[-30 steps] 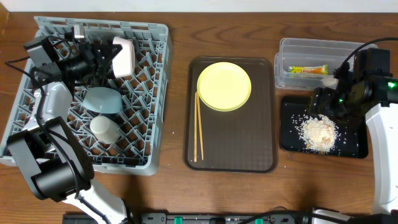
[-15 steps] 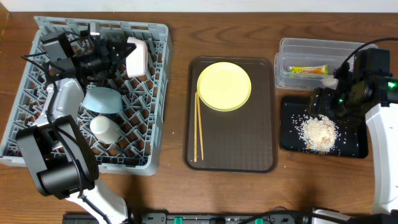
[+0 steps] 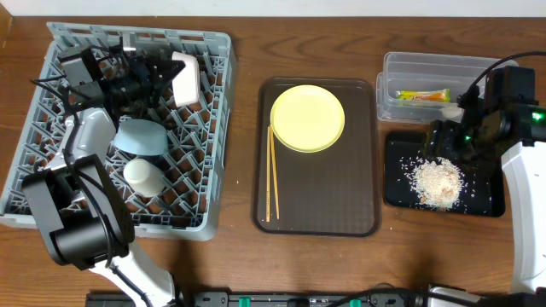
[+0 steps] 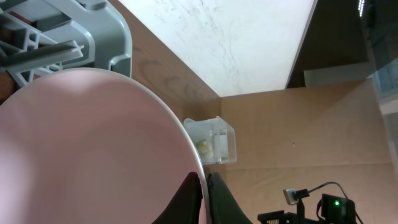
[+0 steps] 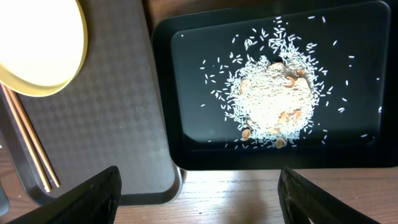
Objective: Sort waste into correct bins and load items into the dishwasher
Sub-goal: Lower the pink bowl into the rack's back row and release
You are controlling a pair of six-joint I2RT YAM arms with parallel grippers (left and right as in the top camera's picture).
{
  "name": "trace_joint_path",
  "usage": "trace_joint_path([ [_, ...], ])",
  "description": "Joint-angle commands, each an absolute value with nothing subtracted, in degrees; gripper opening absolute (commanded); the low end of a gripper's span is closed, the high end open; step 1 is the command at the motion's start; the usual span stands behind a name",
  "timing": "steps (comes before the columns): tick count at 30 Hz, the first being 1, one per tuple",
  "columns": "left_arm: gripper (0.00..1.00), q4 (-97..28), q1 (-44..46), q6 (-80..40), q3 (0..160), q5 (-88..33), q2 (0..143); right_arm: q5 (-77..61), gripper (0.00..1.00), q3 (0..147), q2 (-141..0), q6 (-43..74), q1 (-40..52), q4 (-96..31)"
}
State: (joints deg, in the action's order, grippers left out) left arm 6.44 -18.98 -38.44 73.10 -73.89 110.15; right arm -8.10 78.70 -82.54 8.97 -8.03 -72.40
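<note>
My left gripper [image 3: 162, 75] is shut on the rim of the white bowl [image 3: 186, 78], held on edge over the back of the grey dish rack [image 3: 51, 183]; the bowl [image 4: 87, 149] fills the left wrist view, pinched by the fingers [image 4: 204, 196]. The light blue bowl [image 3: 141, 138] and small white cup [image 3: 143, 176] sit in the rack. The yellow plate [image 3: 307, 118] and chopsticks [image 3: 272, 175] lie on the brown tray [image 3: 320, 209]. My right gripper [image 3: 448, 141] is open and empty over the black tray [image 3: 397, 196], which holds rice crumbs [image 3: 438, 182], also in the right wrist view [image 5: 268, 102]. The wrapper [image 3: 421, 96] lies in the clear tub [image 3: 388, 64].
Bare wooden table lies between the rack and the brown tray [image 5: 112, 124] and along the front edge. The right arm body [image 3: 520, 170] stands at the table's right edge. The plate's rim [image 5: 37, 50] and the chopsticks [image 5: 31, 143] show in the right wrist view.
My left gripper carried the white bowl to the right and slightly back over the rack, then held almost still. The right arm has not moved.
</note>
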Motion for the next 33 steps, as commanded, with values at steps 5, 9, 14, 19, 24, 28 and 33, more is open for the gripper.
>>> trace_joint_path([
  [5, 0.32, 5.3, -22.2, -38.1, 72.2, -69.8, 113.5, -7.9, 0.79, 79.1, -81.6, 9.6, -8.7, -72.5],
  [9, 0.5, 5.3, -24.9, -38.0, 72.2, -69.3, 113.5, -7.9, 0.79, 79.1, -81.6, 9.6, -8.7, -72.5],
  [14, 0.73, 5.3, -28.0, -38.0, 72.2, -68.8, 113.5, -7.9, 0.79, 79.1, -81.6, 9.6, -8.7, -72.5],
  [19, 0.79, 5.3, -30.4, -38.0, 72.2, -68.7, 113.4, -7.9, 0.79, 79.1, -81.6, 9.6, -8.7, -72.7],
  [24, 0.8, 5.3, -32.3, -38.0, 72.2, -69.4, 112.6, -7.9, 0.79, 79.1, -81.6, 9.6, -8.7, -72.7],
  [28, 0.81, 5.7, -32.4, -38.0, 72.2, -69.9, 109.4, -7.9, 0.79, 79.1, -81.6, 9.6, -8.7, -72.6],
  [33, 0.81, 4.6, -30.6, -38.0, 72.2, -70.1, 103.4, -7.9, 0.79, 79.1, -81.6, 9.6, -8.7, -72.6],
])
